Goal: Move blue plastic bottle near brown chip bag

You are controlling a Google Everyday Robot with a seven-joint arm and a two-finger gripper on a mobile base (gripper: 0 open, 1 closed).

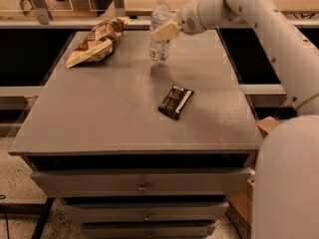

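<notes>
In the upper middle of the camera view, the tall, clear, white-capped blue plastic bottle [158,49] was upright over the far part of the grey tabletop [114,123]. The cream end effector [164,32] was clamped across its labelled middle. The bottle looked light, thin-walled and slick, so a mid-body hold with a modest squeeze seemed right. The wrinkled brown chip bag [97,41] lay to the upper left, near but apart. A small flat black wrapper [175,101] lay at the centre.

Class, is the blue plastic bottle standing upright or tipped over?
Upright: blue plastic bottle, cap on top; gripper holds its middle.
</notes>
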